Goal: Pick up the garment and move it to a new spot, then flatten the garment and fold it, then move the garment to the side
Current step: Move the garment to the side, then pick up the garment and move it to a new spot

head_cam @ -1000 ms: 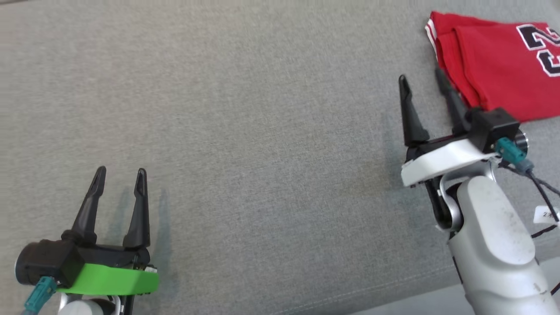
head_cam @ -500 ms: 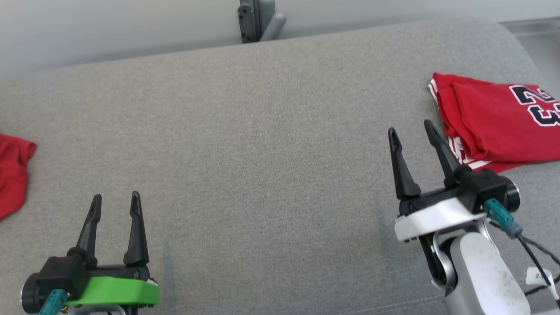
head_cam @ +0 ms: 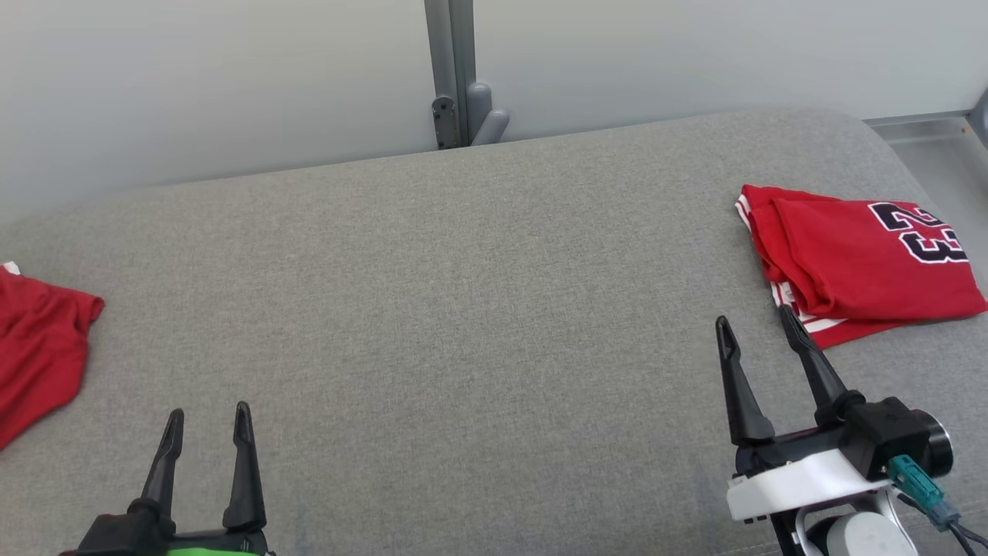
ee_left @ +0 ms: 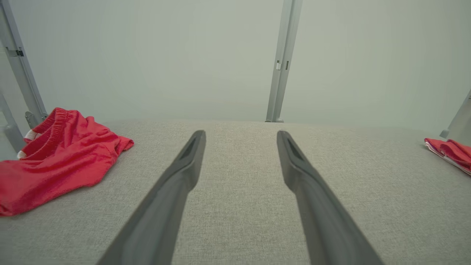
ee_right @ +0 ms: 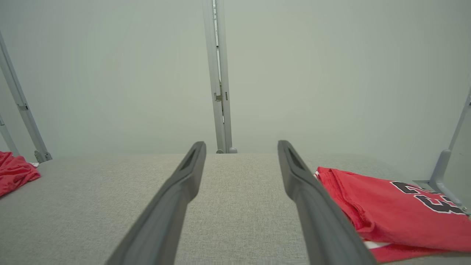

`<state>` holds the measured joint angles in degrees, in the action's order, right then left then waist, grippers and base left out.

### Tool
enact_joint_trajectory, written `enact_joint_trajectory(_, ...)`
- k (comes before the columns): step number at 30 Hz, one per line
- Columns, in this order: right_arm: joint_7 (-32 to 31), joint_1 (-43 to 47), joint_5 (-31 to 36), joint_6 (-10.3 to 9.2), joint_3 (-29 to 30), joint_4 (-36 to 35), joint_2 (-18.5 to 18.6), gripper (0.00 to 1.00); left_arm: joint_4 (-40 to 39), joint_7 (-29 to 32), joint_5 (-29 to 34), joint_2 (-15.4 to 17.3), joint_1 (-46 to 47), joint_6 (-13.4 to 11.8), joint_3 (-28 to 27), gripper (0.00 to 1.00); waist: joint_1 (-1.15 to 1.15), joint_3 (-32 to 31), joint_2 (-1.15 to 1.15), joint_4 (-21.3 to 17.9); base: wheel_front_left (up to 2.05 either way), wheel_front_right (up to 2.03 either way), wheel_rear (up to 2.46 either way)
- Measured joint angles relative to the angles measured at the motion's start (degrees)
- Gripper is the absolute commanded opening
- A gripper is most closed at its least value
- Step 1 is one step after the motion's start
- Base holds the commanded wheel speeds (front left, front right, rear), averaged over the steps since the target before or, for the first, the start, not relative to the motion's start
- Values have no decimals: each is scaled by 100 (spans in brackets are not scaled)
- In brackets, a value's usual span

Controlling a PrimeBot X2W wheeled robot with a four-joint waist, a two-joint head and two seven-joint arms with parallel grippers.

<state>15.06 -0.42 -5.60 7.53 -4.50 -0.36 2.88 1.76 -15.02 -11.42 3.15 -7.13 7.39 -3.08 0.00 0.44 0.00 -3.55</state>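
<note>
Head view had tilted upward over the last second, bringing in the far edge of the grey fabric-covered tabletop [head_cam: 463,309] and the pale wall [head_cam: 231,77] behind it; that was the camera's move, not the things'. Nearest, the left jaws stood open and empty at the near left. The right jaws, also open and empty, had drawn back from the folded red jersey with the black number 23 [head_cam: 857,262], and one tip now sat just beside its near-left corner. That jersey lay flat by the right edge, so folding it and moving it aside looked finished. A crumpled red garment [head_cam: 38,340] by the left edge had come into frame and was probably the next to fetch. Left wrist view showed its elastic waistband, which the head view cut off; right wrist view showed the jersey's stacked layers from low down. Farthest, a grey metal post [head_cam: 451,77] rose against the wall.
</note>
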Motion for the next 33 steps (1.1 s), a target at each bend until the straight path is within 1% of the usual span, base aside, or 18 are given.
enact_joint_trajectory(7,0,387,-43,0,146,-78,-1,100,60,0,89,-21,-203,0,-122,100,0,-148,0,-24,0,0,0)
enact_joint_trajectory(15,0,487,-87,0,155,-136,0,100,94,0,89,-21,-213,0,-268,100,0,-171,0,-49,0,0,0)
enact_joint_trajectory(23,0,487,-83,0,141,-153,-1,100,145,0,97,-21,-204,0,-267,100,0,-175,0,-8,0,0,0)
enact_joint_trajectory(28,0,487,-97,0,140,-160,-1,100,193,0,97,-22,-190,0,-214,100,0,-182,0,49,0,0,0)
enact_joint_trajectory(33,0,527,-112,0,110,-154,0,100,209,0,93,-24,-165,-1,-264,100,0,-173,0,200,0,0,0)
